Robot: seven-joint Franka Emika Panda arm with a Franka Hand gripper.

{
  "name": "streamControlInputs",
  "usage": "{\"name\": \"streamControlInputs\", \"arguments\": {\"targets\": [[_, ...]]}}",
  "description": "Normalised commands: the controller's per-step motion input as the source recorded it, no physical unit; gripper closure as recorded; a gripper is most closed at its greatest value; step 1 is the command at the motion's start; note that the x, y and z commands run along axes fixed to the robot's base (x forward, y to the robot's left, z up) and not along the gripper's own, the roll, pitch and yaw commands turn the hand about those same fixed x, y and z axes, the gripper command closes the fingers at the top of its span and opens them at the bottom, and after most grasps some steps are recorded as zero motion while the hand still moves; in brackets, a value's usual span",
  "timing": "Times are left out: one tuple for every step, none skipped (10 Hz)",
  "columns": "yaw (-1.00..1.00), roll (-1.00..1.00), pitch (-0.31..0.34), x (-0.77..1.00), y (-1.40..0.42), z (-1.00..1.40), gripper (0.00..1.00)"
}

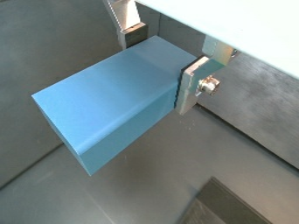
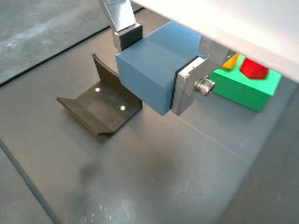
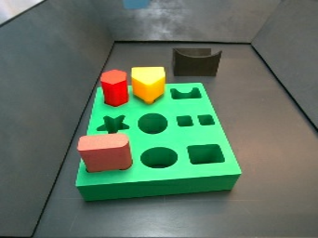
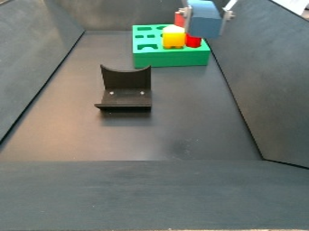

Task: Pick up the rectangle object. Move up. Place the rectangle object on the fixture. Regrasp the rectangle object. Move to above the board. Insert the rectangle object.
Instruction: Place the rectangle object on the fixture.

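My gripper point(image 2: 158, 63) is shut on the slate-blue rectangle object point(image 2: 155, 66), with a silver finger on each side of it. Both wrist views show this grip, and the block point(image 1: 111, 105) juts out well past the fingers. In a side view the gripper point(image 4: 212, 11) holds the block point(image 4: 204, 22) in the air over the floor beside the green board point(image 4: 154, 54). The dark fixture point(image 4: 123, 88) stands on the floor in front of the board and holds nothing. It also shows in a wrist view point(image 2: 103, 105), below and beside the held block.
On the board point(image 3: 211, 177) stand a red hexagon block point(image 3: 114, 88), a yellow pentagon block point(image 3: 149, 84) and a salmon-red oblong block point(image 3: 104, 153). Star, circle and square holes are open. Dark walls enclose the grey floor. The fixture point(image 3: 195, 61) sits behind the board.
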Motion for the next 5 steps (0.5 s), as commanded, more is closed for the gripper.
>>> {"name": "streamControlInputs", "arguments": {"targets": [[0.11,-0.11,0.127,1.00,-0.13,0.02,1.00],[0.07,-0.10,0.134,1.00,-0.10,0.02,1.00],[0.05,-0.11,0.138,1.00,-0.09,0.02,1.00],[0.04,-0.11,0.131,1.00,-0.07,0.01,1.00],[0.03,-0.10,0.133,1.00,-0.06,0.01,1.00]]}}
